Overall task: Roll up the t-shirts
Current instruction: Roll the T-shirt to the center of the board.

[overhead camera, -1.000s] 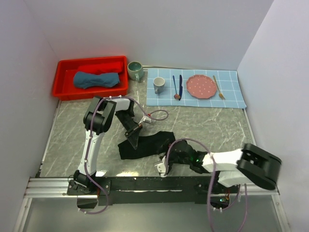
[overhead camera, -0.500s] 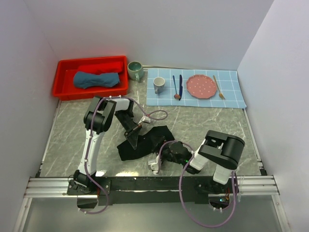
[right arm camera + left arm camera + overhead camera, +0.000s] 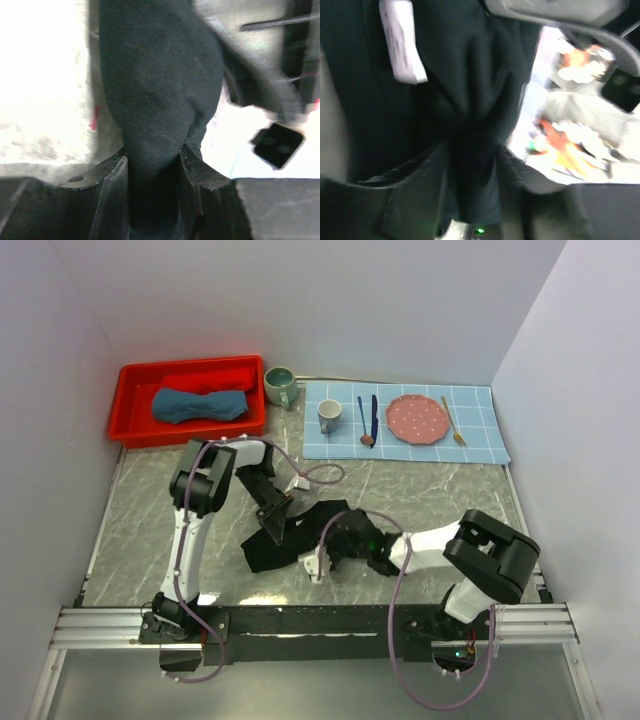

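1. My left tool (image 3: 472,167) is opening, letting go of a bunched fold of the black t-shirt (image 3: 290,546). In my left wrist view the cloth narrows to a waist where it passes between the fingers (image 3: 422,172) and fills the whole gap. That view is blurred, so I cannot judge how loose the cloth is.
2. A small white label (image 3: 402,40) sits on the dark cloth just beyond those fingers.
3. My right tool (image 3: 152,172) is clamped on a fold of the same shirt. The fabric is wide above and squeezed thin between the two fingers (image 3: 112,175), touching both.
4. From above, the black t-shirt lies crumpled on the grey marbled desk (image 3: 440,495), about midway across and closer to the near edge. My left tool is at its left part and my right tool holds its right, nearer part. The two tools are close together but apart.
5. The slate-blue t-shirt (image 3: 200,405) lies rolled inside the red tray (image 3: 135,430) at the far left, well apart from both tools.
6. A green mug (image 3: 280,386) stands just right of the tray.
7. At the far right, a blue-checked placemat (image 3: 480,435) carries, from left to right, a pale cup (image 3: 329,416), a spoon (image 3: 365,428), a knife (image 3: 374,412), a pink plate (image 3: 414,418) and a fork (image 3: 452,422).
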Robot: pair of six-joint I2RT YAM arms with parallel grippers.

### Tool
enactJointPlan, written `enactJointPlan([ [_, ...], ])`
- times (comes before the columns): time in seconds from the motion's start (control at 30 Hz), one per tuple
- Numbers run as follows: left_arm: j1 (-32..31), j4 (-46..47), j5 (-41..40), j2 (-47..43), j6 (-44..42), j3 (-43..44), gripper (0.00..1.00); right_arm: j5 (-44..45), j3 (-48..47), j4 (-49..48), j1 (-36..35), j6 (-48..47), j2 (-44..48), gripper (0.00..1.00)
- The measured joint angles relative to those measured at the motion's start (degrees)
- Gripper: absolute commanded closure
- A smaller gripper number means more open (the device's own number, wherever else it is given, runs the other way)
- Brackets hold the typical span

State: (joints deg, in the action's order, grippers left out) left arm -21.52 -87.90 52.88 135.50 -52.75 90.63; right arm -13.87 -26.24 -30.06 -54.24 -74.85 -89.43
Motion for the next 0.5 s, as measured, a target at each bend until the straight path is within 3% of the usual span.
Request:
enactJointPlan([
  [0.1,3.02,8.87,-1.95,-9.94,4.31,-3.69,0.41,-5.44,-5.86,10.10,3.82,1.81,0.70,0.67],
  [0.13,4.31,12.55,-2.75,-14.19,5.70,-4.72,0.35,-6.93,-7.56,12.98,4.87,2.32,0.70,0.67],
  [0.3,8.74,35.45,-8.44,-45.20,13.16,-17.44,0.25,-12.28,-14.21,26.29,8.00,3.76,0.24,0.68],
  [0.43,0.28,47.80,-15.08,-68.24,13.97,-35.58,0.23,-14.01,-18.36,32.24,8.33,5.18,-1.97,0.69],
  [0.5,-5.14,51.65,-17.68,-72.74,14.67,-42.10,0.23,-14.47,-19.37,33.68,8.39,5.81,-2.67,0.69],
])
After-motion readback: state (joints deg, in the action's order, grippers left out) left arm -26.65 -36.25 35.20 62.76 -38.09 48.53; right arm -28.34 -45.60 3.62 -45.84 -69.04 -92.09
